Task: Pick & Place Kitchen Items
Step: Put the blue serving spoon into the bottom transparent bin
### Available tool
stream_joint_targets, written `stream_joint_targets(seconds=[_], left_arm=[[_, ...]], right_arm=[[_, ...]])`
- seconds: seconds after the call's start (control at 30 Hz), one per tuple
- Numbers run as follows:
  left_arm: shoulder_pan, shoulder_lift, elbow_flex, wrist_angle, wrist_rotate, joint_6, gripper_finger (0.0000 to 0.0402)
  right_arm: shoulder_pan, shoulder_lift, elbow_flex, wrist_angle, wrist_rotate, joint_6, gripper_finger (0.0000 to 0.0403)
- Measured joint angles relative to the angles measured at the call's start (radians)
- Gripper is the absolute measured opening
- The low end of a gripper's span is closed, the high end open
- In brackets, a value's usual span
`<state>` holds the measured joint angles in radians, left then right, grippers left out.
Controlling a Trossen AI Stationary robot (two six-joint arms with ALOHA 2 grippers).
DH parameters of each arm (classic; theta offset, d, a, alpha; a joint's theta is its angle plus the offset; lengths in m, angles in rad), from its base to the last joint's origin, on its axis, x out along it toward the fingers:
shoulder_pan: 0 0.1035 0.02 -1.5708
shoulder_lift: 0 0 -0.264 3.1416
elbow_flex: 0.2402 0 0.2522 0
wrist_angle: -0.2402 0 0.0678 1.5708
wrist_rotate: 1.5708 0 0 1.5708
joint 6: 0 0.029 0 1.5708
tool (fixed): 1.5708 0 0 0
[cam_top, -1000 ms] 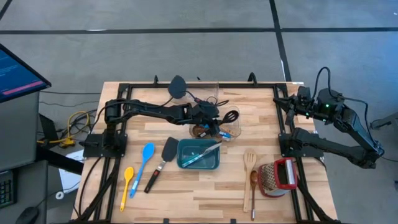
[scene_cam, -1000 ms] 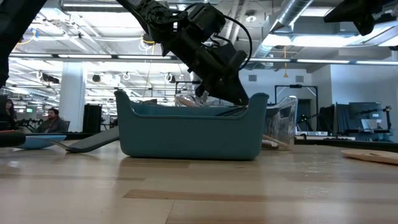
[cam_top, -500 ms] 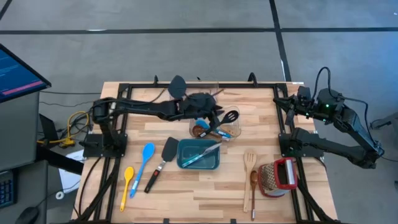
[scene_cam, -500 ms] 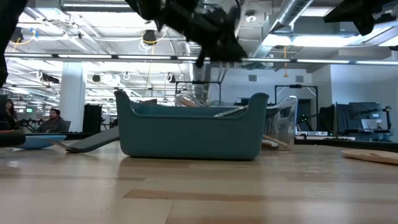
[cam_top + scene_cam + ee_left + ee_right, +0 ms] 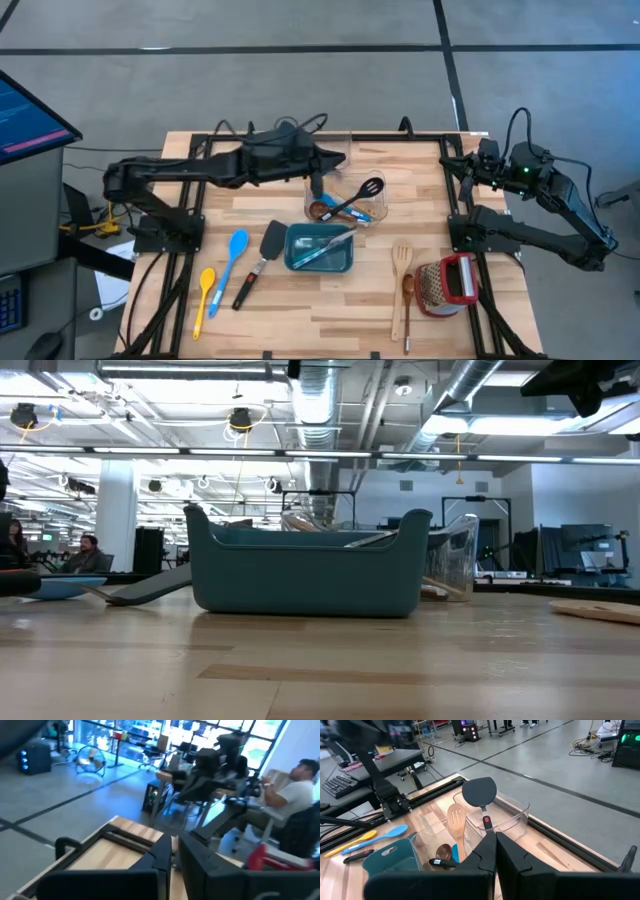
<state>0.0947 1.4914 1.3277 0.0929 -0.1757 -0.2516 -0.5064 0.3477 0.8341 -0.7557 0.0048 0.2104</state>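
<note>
From above, the left gripper (image 5: pixel 316 178) is hanging with its fingers pressed together and empty just behind the clear container (image 5: pixel 352 196), where a black slotted spatula (image 5: pixel 362 192) and wooden spoon (image 5: pixel 321 210) are lying, while the teal bin (image 5: pixel 319 248), blue spoon (image 5: pixel 231 255), yellow spoon (image 5: pixel 204 295) and black spatula (image 5: pixel 262 258) are sitting toward the front, leaving bare wood along the near edge. At table height the teal bin (image 5: pixel 305 574) is standing mid-table with open board in front. In its own wrist view, the right gripper (image 5: pixel 495 851) is waiting with fingers clenched on nothing at the table's far right corner.
</note>
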Motion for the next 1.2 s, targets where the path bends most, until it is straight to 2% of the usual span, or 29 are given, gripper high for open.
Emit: stream_joint_targets(seconds=[0.27, 0.37, 0.5, 0.63, 0.73, 0.97, 1.2], left_arm=[[-0.095, -0.137, 0.000, -0.041, -0.008, 0.041, 0.0004], [-0.129, -0.188, 0.000, -0.146, -0.114, 0.014, 0.0004], [-0.169, -0.242, 0.000, -0.384, -0.301, -0.192, 0.0004], [-0.196, -0.274, 0.000, -0.617, -0.313, -0.424, 0.0004], [-0.213, -0.277, 0.000, -0.759, -0.241, -0.519, 0.0004], [-0.229, -0.269, 0.000, -0.988, 0.039, -0.828, 0.0004], [-0.261, -0.269, 0.000, -1.107, 0.196, -0.912, 0.0004]], right_arm=[[0.000, 0.000, 0.000, 0.000, 0.000, 0.000, 0.0000], [0.000, 0.000, 0.000, 0.000, 0.000, 0.000, 0.0000], [0.000, 0.000, 0.000, 0.000, 0.000, 0.000, 0.0000], [0.000, 0.000, 0.000, 0.000, 0.000, 0.000, 0.0000], [0.000, 0.000, 0.000, 0.000, 0.000, 0.000, 0.0000], [0.000, 0.000, 0.000, 0.000, 0.000, 0.000, 0.0000], [0.000, 0.000, 0.000, 0.000, 0.000, 0.000, 0.0000]])
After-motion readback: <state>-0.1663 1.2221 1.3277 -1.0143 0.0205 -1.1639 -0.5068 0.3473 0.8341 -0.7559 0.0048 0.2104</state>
